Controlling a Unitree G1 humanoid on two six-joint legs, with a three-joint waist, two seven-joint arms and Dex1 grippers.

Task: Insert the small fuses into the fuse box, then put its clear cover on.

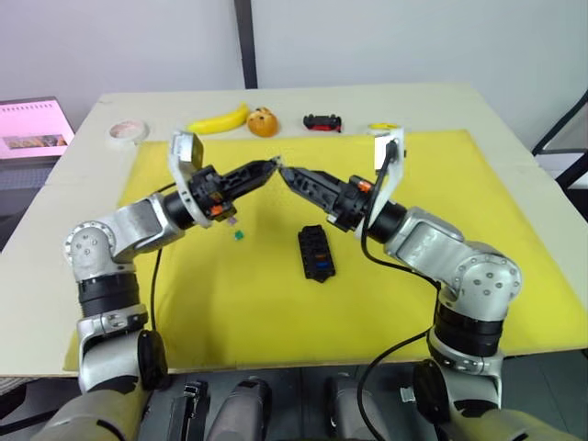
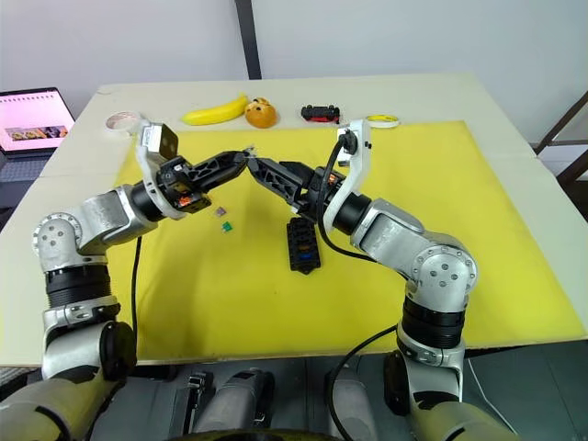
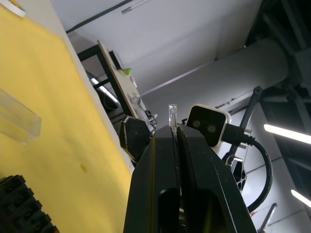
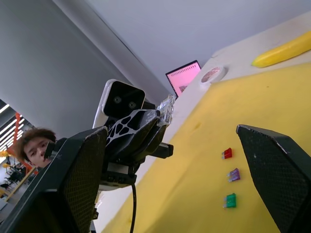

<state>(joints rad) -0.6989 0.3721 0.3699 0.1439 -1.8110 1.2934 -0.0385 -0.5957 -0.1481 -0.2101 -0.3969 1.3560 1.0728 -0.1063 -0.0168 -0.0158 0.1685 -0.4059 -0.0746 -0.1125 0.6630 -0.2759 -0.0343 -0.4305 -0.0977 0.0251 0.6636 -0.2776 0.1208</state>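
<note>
- Mat [image 1: 441, 239]: yellow sheet over the table [image 1: 514, 119], carrying everything the task needs. Along the table's far edge lie a banana [image 1: 219, 120], a toy car [image 1: 322, 121] and a roll of tape [image 1: 127, 131], all well away from the work.
- Arms: both of mine reach in over the mat's middle, tips nearly meeting in the air above it.
- Box [image 1: 315, 253]: black, lying on the mat with its long axis running away from me. It sits below and a little to the right of the meeting point, nearer my right arm. Blue and orange show in some slots, so I judge part of the filling done.
- Right pincer [image 1: 287, 175]: fingers spread wide with nothing between them, pointed straight at the left tips.
- Left pincer [image 1: 271, 165]: fingers pressed together on a thin clear piece [image 4: 166, 110] that sticks out past the tips. I cannot tell for certain what it is.
- Cover [image 3: 17, 122]: the left wrist view shows a clear block on the mat beyond the box.
- Fuses [image 2: 221, 219]: a red, a purple and a green one lie loose on the mat under my left forearm, left of the box and apart from it.
- The coming move looks like a hand-over: the piece lies dead ahead of my right pincer, which need only advance and close.
</note>
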